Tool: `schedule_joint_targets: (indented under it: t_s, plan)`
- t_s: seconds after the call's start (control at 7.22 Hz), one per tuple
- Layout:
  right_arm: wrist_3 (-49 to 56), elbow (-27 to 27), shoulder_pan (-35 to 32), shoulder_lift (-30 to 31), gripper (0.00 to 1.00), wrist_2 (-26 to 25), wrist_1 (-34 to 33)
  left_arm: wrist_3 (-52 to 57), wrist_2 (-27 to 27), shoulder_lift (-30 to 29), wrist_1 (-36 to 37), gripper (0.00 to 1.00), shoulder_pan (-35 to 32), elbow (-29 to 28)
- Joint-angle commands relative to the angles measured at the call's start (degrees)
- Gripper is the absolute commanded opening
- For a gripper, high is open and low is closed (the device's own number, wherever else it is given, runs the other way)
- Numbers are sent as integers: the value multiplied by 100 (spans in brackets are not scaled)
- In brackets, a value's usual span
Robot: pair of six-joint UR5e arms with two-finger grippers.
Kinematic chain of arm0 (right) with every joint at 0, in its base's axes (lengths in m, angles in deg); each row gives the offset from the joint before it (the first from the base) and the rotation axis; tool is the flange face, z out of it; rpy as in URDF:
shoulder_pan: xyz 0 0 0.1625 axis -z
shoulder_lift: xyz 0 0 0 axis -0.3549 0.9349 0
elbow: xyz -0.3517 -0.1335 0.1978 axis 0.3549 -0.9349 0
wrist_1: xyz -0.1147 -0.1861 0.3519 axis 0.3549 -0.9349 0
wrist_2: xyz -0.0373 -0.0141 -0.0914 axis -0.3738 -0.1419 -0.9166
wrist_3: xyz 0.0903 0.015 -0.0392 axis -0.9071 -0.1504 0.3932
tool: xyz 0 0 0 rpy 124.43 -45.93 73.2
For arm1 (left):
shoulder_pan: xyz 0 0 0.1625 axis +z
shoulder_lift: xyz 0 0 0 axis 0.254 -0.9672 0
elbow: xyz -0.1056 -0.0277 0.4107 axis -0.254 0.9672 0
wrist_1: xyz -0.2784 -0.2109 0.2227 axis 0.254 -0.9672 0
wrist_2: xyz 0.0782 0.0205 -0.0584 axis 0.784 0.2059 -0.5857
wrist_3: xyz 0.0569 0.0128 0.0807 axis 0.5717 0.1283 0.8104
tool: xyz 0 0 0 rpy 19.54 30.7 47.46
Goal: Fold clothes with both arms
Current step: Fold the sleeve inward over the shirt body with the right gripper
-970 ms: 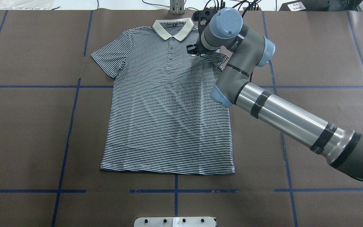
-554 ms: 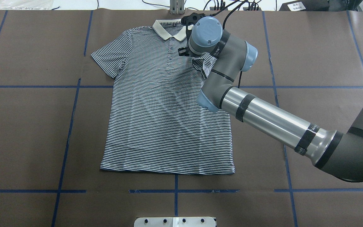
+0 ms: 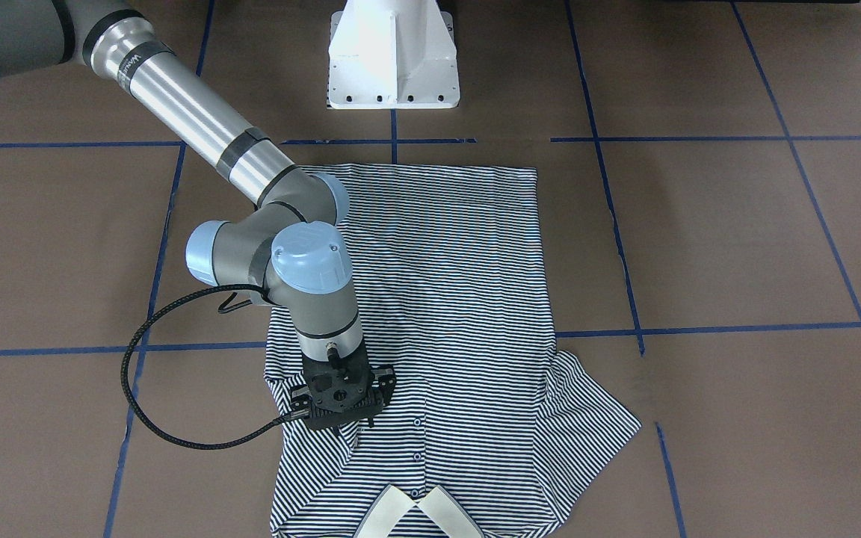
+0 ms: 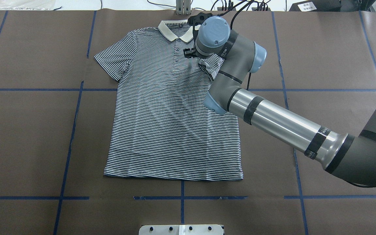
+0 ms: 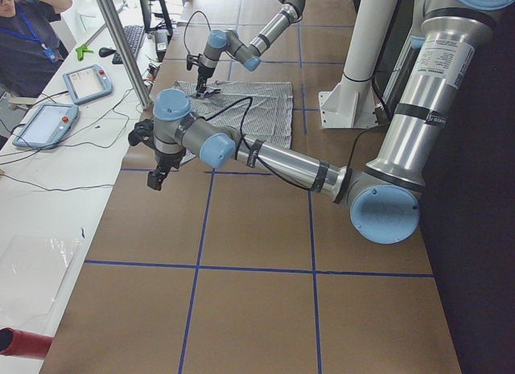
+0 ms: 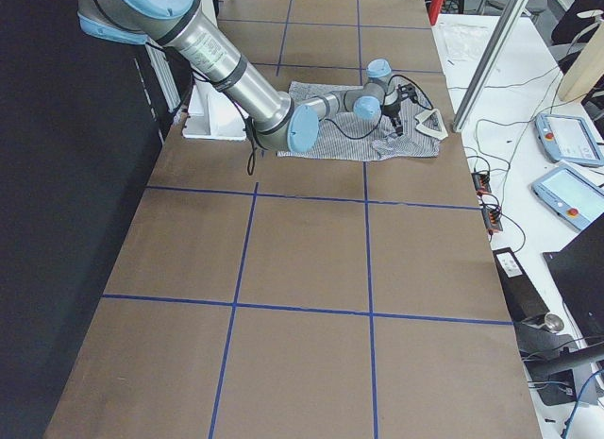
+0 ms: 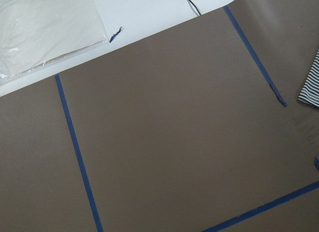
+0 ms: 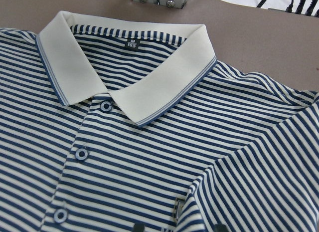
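The striped polo shirt point(image 4: 175, 124) lies flat and face up, its cream collar point(image 4: 178, 31) at the far edge. Its right sleeve point(image 4: 209, 65) is folded inward over the chest. My right gripper point(image 4: 193, 54) points down at that shoulder, beside the collar. In the right wrist view its fingertips point(image 8: 218, 228) stand apart, with the edge of the folded sleeve point(image 8: 259, 192) and the small chest label point(image 8: 178, 207) between them. The front-facing view shows it above the fold point(image 3: 337, 426). My left gripper point(image 5: 154, 179) hangs over bare table left of the shirt. It is open.
The white pedestal base point(image 3: 393, 56) stands at the near table edge. A metal post point(image 4: 183, 6) rises just behind the collar. Teach pendants point(image 5: 84, 83) and cables lie on the side bench beside a person point(image 5: 24, 36). A plastic bag point(image 7: 45, 27) lies past the far left corner.
My right gripper moved left across the shirt's shoulder and drew the right sleeve inward over the chest. Since 0.6 s ago it has barely moved.
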Motion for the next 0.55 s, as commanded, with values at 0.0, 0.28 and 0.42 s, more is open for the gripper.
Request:
schedule_joint_targets:
  t_s: [0.0,0.28,0.42]
  plan:
    - [-10,661,-496,169,100,1453,-528,-1481,322,-395,-462,100,729,32]
    - [-19,2232,-560,642,100,1924,-2169,-3648,542,-1025,-736,100,1574,-325]
    - [-315,2500,-577,688,100,2108,-2637,-4251,944,-1177,-1198,100,1804,-711]
